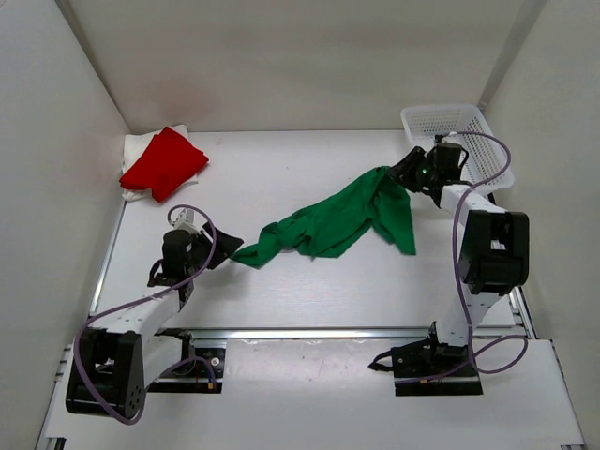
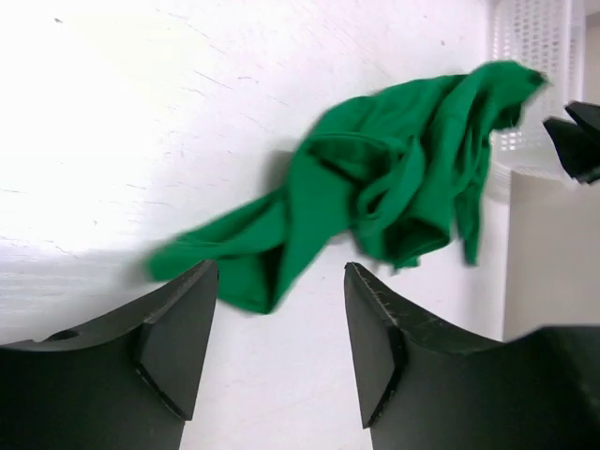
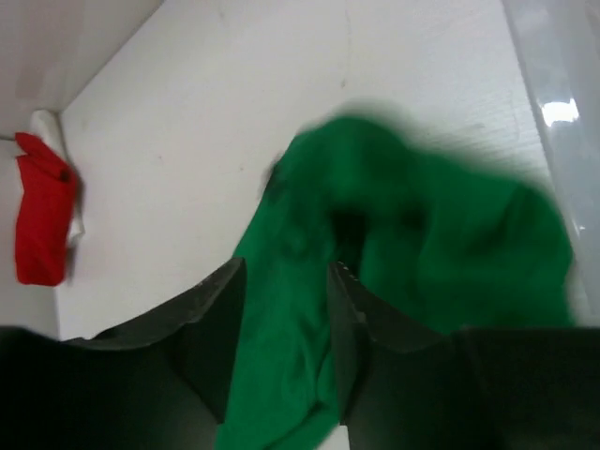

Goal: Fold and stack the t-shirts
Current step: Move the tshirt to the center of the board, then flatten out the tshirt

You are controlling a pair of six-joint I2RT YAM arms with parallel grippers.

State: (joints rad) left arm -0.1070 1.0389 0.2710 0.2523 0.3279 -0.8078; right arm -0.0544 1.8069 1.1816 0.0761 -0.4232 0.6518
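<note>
The green shirt [image 1: 328, 223] stretches crumpled across mid-table. The right gripper [image 1: 405, 173] is opening at its far end beside the basket [image 1: 450, 117], and the left gripper [image 1: 228, 251] is spread at its near tip. The red shirt [image 1: 164, 161] sits folded on the white shirt [image 1: 136, 148] in the far-left corner.

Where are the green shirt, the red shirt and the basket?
green shirt [image 1: 333, 223]: top view, the middle of the bunched cloth.
red shirt [image 1: 164, 161]: top view, the middle of the folded pad.
basket [image 1: 459, 120]: top view, its bare mesh bottom.
</note>
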